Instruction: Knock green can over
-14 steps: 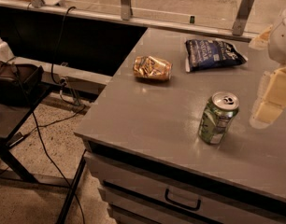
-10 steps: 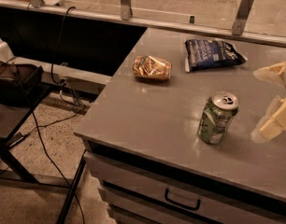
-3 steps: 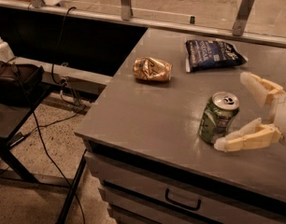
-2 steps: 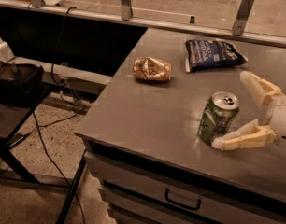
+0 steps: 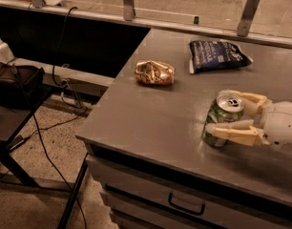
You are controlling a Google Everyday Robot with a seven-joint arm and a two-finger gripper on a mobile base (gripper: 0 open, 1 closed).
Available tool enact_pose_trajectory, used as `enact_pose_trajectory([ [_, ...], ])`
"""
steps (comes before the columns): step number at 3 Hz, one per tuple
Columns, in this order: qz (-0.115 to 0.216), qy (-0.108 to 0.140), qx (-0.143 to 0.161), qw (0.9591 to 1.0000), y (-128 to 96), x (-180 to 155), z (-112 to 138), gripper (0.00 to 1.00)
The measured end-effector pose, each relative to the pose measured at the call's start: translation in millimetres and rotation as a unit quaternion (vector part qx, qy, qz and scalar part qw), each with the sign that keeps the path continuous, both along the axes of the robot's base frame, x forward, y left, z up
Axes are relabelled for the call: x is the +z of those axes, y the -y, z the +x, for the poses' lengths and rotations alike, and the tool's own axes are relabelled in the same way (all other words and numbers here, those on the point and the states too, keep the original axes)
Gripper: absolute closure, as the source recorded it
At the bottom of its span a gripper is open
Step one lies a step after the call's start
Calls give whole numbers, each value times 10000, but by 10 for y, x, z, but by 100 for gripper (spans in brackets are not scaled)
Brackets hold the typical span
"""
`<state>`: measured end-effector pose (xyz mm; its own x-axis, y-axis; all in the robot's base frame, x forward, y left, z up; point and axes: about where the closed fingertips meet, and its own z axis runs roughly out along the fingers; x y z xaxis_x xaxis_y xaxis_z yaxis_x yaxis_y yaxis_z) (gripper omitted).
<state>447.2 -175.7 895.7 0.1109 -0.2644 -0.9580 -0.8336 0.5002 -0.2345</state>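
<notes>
Green can [image 5: 225, 109]: stood upright on bench [image 5: 160, 120], long axis vertical, silver top pointed up.
Claw [image 5: 215, 110]: held apart, 2 fingers [image 5: 234, 132] placed around the can.

High oblique view, pincer [image 5: 215, 111] at right edge

The gripper [image 5: 215, 111] straddling the green can [image 5: 220, 116] runs off the right edge, one of its fingers [image 5: 233, 133] hiding part of it.
</notes>
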Motion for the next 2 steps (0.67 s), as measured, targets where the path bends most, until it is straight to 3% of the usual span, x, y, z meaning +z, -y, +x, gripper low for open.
enact_pose_trajectory([
  [1,-38,-87,171,9998,-41,-97,-6,71],
  [2,-59,-103,188,9998,-43,-98,-3,94],
])
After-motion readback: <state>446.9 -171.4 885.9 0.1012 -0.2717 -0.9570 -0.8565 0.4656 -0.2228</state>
